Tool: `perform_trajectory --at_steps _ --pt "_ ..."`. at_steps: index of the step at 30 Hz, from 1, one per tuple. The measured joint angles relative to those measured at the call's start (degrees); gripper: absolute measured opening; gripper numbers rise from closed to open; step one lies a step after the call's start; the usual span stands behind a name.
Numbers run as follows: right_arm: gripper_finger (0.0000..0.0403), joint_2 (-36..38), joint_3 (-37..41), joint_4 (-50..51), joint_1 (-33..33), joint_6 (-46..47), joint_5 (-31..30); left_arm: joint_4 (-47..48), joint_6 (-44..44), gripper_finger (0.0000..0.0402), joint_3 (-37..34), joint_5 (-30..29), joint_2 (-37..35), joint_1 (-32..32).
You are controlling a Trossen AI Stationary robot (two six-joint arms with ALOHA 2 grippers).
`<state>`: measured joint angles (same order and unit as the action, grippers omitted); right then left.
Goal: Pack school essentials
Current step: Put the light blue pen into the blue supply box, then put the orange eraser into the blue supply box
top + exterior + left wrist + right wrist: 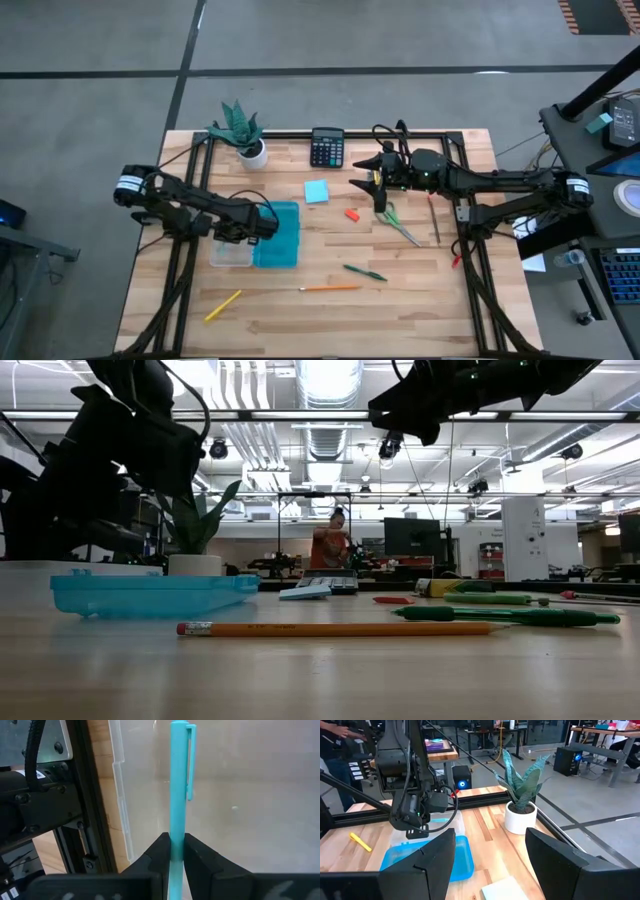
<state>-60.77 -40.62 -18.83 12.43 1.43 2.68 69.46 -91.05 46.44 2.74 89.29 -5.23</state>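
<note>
Overhead view of a wooden desk (300, 310) with two arms. The left hand (268, 226) hangs over the clear box (231, 250), left of centre, beside its teal lid (280, 238); in the left wrist view its fingers (152, 857) are clamped on a teal pen (178, 785), held upright above the clear box floor. The right hand (380, 195) hovers right of centre in the upper half of the frame, its fingers (555, 855) spread apart and holding nothing.

Loose items on the desk: a light-blue sticky-note pad (317, 191) at upper centre, a red eraser (352, 213) just right of it, green-handled scissors (398, 224) below the right hand, a green pen (364, 271) at lower centre-right, an orange pencil (331, 288) below it, and a yellow pencil (222, 306) at lower left. A potted plant (242, 131) and a calculator (327, 147) stand along the upper edge.
</note>
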Motion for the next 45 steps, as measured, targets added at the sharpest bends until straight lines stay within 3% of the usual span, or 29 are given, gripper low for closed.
perform_trajectory --at_steps 12,22,30,34,39,42,45 --pt "0.0231 0.0 -0.02 -0.22 0.0 0.99 0.17 -0.42 0.35 0.0037 0.58 -2.53 0.23 -0.02" --pt "0.0231 0.0 -0.02 0.15 0.0 0.96 0.13 -0.09 1.38 0.0128 0.55 -3.67 0.21 0.0" --pt "0.0231 0.0 -0.02 0.15 0.0 1.13 0.11 0.43 6.37 0.0146 4.1 -3.97 -0.91 -0.03" --pt "0.0231 0.0 -0.02 0.73 0.0 1.81 -0.09 0.43 11.29 0.0146 6.86 -8.34 -3.06 -0.62" --pt "0.0231 0.0 -0.02 1.33 0.0 3.88 -0.23 -2.07 21.06 0.0146 10.99 -20.1 -6.72 -2.36" --pt "0.0231 0.0 -0.02 2.5 0.0 5.42 -0.28 -11.19 33.47 0.0146 11.51 -27.32 -10.12 -3.66" --pt "0.0231 0.0 -0.02 4.31 0.0 7.36 -0.28 -26.11 51.91 0.0146 10.16 -31.07 -14.01 -5.08"
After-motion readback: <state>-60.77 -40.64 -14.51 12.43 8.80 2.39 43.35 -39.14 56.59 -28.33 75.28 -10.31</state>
